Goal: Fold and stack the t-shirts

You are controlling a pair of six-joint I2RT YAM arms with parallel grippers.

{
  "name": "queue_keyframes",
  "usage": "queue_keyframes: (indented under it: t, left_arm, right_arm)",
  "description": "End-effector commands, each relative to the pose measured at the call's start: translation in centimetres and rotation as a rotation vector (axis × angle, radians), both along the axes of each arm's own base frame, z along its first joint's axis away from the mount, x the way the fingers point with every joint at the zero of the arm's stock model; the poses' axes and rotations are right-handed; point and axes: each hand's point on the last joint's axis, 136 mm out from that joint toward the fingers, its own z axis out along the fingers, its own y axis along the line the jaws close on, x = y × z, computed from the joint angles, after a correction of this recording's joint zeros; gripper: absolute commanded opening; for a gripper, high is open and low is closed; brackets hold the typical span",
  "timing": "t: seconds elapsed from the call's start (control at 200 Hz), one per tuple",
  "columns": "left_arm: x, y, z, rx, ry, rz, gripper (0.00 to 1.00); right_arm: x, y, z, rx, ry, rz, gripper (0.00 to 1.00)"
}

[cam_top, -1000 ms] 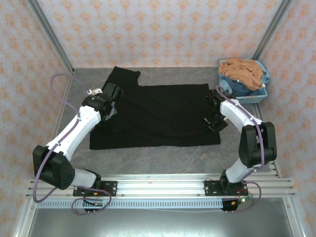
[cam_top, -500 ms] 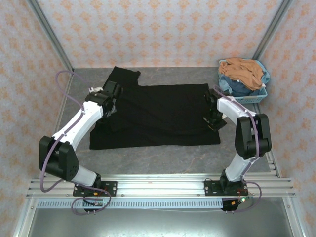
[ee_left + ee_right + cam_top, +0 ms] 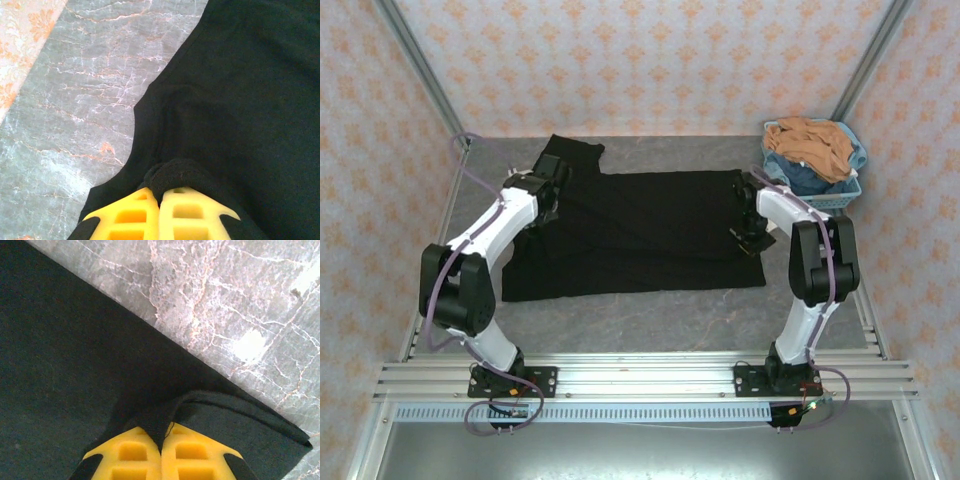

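In wrist views, left end effector (image 3: 159, 192) and right end effector (image 3: 161, 435) pinch t-shirt (image 3: 240, 100) folds.

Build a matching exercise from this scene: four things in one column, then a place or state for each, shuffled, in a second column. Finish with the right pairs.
1. black t-shirt
2. blue basket
3. left end effector
4. right end effector

A. shut on the shirt's edge nearest the basket
B. spread across the middle of the table
C. far right corner, heaped with clothes
D. shut on the shirt's edge by the sleeve, away from the basket

Pairs: 1-B, 2-C, 3-D, 4-A
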Motion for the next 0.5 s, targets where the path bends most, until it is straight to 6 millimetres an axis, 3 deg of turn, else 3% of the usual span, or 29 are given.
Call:
queue_keyframes:
  t: [0.0, 0.06, 0.145, 0.24, 0.35, 0.495]
  left_arm:
    - [0.9, 0.3, 1.2, -0.022, -0.017, -0.019, 0.28]
    - [0.0, 0.4, 1.5, -0.032, -0.001, -0.018, 0.56]
    - [-2.7, 1.2, 1.1, -0.1, 0.047, 0.038, 0.67]
    - [-7.3, 2.4, -0.7, -0.231, 0.12, 0.145, 0.67]
    - [-12.1, 3.1, -3.4, -0.386, 0.184, 0.251, 0.66]
    - [-14.6, 2.9, -6.5, -0.567, 0.204, 0.35, 0.53]
  right_arm:
    - [0.7, -0.8, 0.7, -0.019, -0.007, 0.016, 0.15]
    - [0.7, -1.0, 1.4, -0.015, -0.017, 0.034, 0.39]
    - [0.1, -1.2, 2.8, -0.023, -0.035, 0.073, 0.59]
    - [-1.5, -1.2, 3.8, -0.012, -0.042, 0.109, 0.67]
    - [-4.4, -1.1, 3.8, 0.014, -0.027, 0.128, 0.69]
    - [-7.6, -0.7, 2.4, 0.055, -0.002, 0.149, 0.63]
